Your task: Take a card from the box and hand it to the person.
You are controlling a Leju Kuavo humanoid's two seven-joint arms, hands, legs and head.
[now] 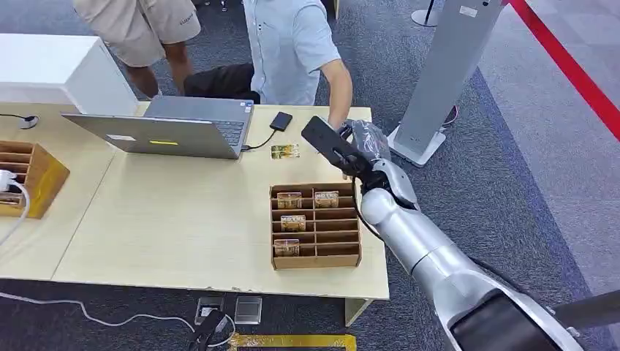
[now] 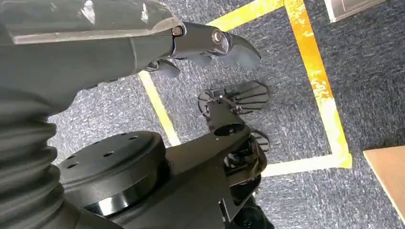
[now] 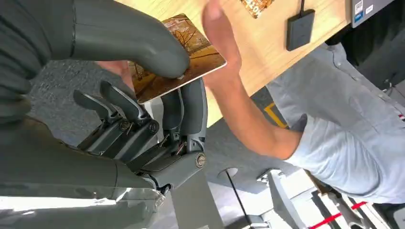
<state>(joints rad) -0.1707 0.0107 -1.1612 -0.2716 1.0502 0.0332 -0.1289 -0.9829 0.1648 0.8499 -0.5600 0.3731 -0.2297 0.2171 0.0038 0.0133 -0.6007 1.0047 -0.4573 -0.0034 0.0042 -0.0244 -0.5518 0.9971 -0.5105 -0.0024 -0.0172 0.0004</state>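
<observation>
Right hand (image 3: 143, 95) fingers clamped on card (image 3: 191, 62), person's hand (image 3: 222, 43) touching it; left hand (image 2: 200, 47) fingers extended, empty.

Right hand (image 1: 363, 146) sits off the table's far right corner, person's hand (image 3: 220, 45) directly beside it. Box (image 1: 316, 225) below, laptop (image 1: 172, 126) and cable left; bare tabletop (image 1: 183, 212) between them.

On the table (image 1: 183, 219), the box (image 1: 316, 225) sits near the front right edge, with cards (image 1: 290, 199) in its left compartments. Behind it lies a loose card (image 1: 284, 151), with a laptop (image 1: 175, 128) to the left. The right hand (image 1: 356, 150) holds a card (image 3: 184, 57) above the table's right end, the person's hand (image 3: 222, 43) touching it.
</observation>
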